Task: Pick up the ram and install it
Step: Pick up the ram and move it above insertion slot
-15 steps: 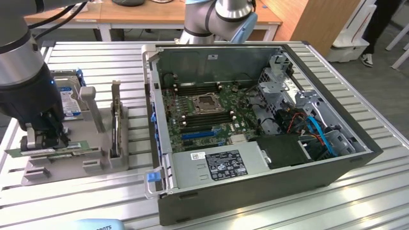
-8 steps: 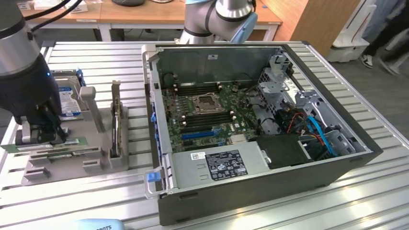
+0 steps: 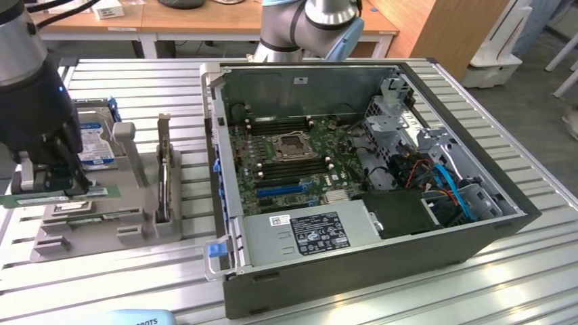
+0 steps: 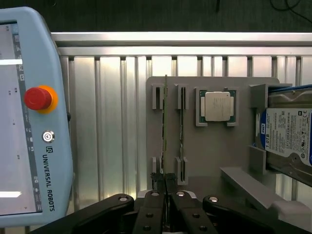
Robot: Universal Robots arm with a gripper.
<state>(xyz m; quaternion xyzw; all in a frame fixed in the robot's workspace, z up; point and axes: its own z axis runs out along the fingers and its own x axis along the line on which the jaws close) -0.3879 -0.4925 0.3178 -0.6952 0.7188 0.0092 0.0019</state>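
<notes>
The hand (image 4: pixel 165 187) is pinched narrow on the ram (image 4: pixel 165 117), which is held on edge in the air above the grey holder, leaving its 2 flat faces grippable.

Open computer case (image 3: pixel 361 271) beside grey holder (image 4: pixel 209 156) with processor chip (image 4: pixel 217 106) and hard drive (image 4: pixel 287 136), all on slatted table (image 3: pixel 118 284).
</notes>
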